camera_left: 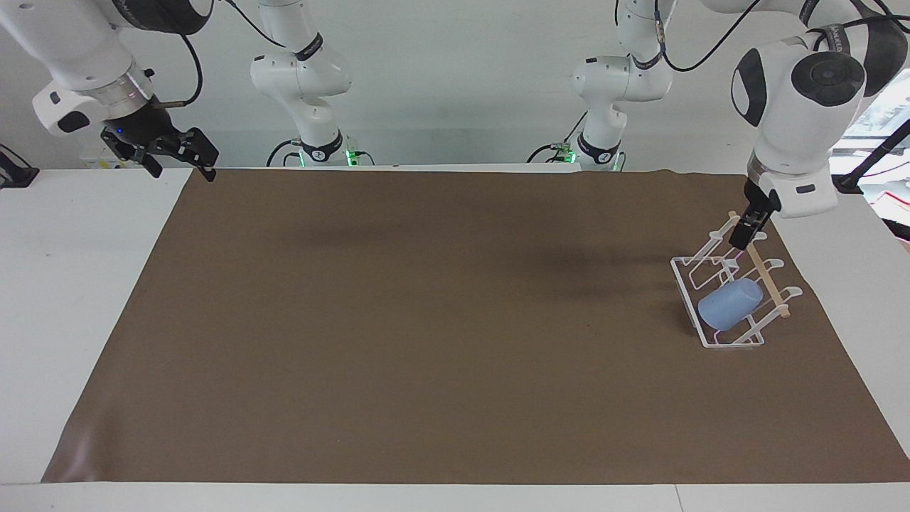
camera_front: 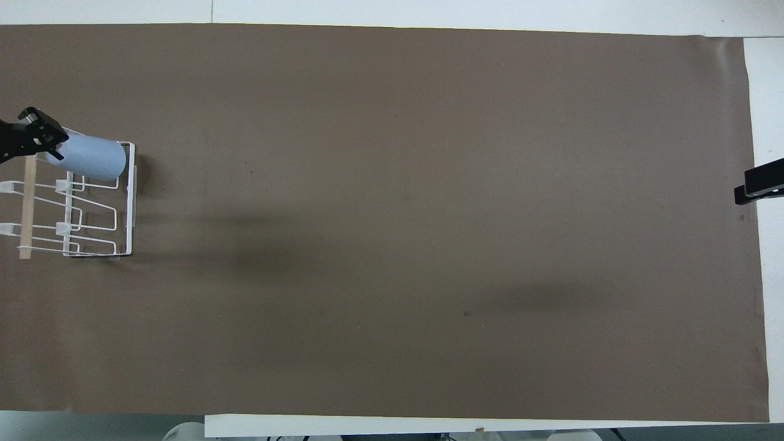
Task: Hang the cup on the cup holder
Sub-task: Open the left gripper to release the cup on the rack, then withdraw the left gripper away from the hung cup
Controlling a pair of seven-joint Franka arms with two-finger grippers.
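Note:
The light-blue cup sits tilted over a prong of the white wire cup holder, on the prong farthest from the robots, at the left arm's end of the mat. It also shows in the overhead view, on the holder by the wooden dowel. My left gripper hangs raised over the holder's dowel, apart from the cup; it reaches into the overhead view's edge. My right gripper is open and empty, waiting over the mat's corner at the right arm's end.
A brown mat covers most of the white table. The right gripper's tips show at the overhead view's edge. Two more arm bases stand at the robots' edge of the table.

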